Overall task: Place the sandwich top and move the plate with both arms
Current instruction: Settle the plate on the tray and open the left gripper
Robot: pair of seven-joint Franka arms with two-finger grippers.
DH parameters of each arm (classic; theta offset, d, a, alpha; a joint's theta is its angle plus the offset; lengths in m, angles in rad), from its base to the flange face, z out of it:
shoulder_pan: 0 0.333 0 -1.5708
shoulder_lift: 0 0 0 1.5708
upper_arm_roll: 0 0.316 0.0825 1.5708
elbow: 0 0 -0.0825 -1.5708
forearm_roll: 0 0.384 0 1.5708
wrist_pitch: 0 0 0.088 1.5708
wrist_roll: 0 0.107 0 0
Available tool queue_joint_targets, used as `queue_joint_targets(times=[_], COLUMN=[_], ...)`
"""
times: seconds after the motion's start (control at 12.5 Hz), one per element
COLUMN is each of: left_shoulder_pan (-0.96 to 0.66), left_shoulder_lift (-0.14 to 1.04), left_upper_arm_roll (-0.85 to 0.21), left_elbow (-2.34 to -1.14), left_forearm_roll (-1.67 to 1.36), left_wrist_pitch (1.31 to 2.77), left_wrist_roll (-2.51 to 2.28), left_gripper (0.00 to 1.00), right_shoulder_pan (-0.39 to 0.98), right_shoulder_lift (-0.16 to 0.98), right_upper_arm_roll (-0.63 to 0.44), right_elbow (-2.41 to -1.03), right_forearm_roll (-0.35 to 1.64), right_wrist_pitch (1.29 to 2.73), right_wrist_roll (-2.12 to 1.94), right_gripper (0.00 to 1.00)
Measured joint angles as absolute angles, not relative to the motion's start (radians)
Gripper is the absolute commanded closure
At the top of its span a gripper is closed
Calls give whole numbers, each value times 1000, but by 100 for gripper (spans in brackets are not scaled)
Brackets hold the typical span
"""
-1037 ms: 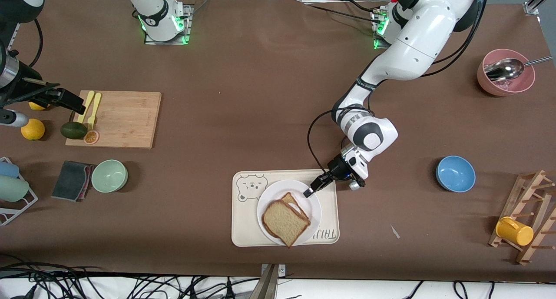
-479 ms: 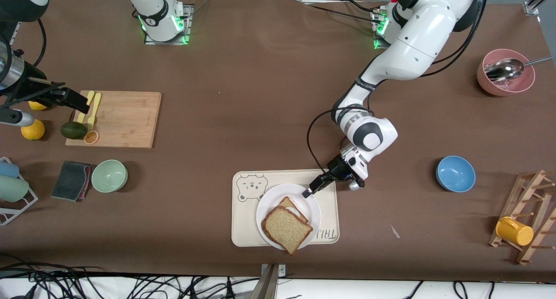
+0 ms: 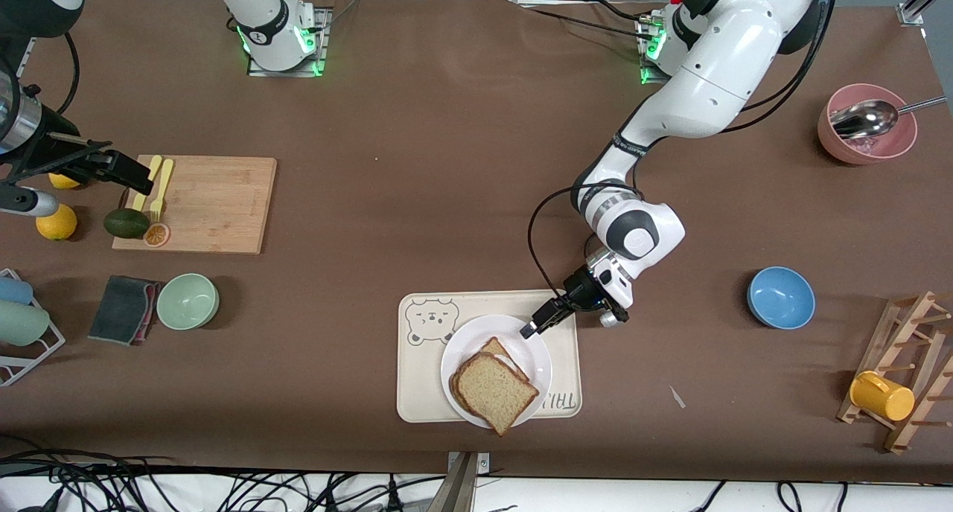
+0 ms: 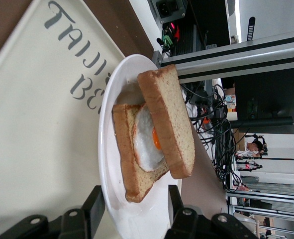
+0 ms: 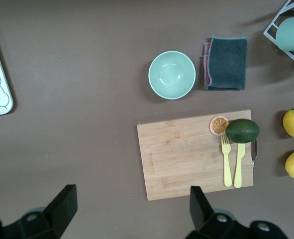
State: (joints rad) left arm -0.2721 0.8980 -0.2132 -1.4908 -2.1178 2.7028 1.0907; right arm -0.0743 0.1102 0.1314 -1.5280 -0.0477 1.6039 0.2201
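Front view: I see bread slice (image 3: 497, 392) lying tilted on egg slice (image 3: 497, 346), on plate (image 3: 465, 334), on tray (image 3: 417, 393) at bench's near edge. Left gripper (image 3: 533, 326) over plate rim.
Left wrist view: fingers (image 4: 95, 204) parted, empty.
Right wrist view: right gripper (image 5: 132, 203) wide, empty, waiting above cutting board (image 5: 186, 154).

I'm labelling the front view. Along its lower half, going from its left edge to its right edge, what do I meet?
Grey cloth → green bowl → bear tray → plate → blue bowl → yellow cup.
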Motion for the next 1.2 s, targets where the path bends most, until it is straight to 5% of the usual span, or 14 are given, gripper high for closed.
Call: queue_joint_targets(times=[0.48, 0.56, 1.2], left_shoulder_pan=[-260, -258, -172], left_shoulder_lift=[755, 733, 500], left_upper_arm_roll=[-213, -213, -213], left_elbow=[-1658, -1686, -1959], left_forearm_roll=[-2090, -2090, -1916], left_wrist_pitch=[2707, 2708, 2713], left_wrist_roll=[1091, 1091, 1083], left_gripper=[28, 20, 15], right_shoulder_pan=[-74, -74, -72], right_shoulder_lift=[110, 110, 110], right_upper_arm_roll=[131, 131, 131], right_elbow=[-1528, -1528, -1526], right_forearm_roll=[-48, -48, -48], right_wrist_pitch=[1604, 1604, 1625], right_wrist_roll=[220, 220, 220], right_gripper=[0, 0, 0])
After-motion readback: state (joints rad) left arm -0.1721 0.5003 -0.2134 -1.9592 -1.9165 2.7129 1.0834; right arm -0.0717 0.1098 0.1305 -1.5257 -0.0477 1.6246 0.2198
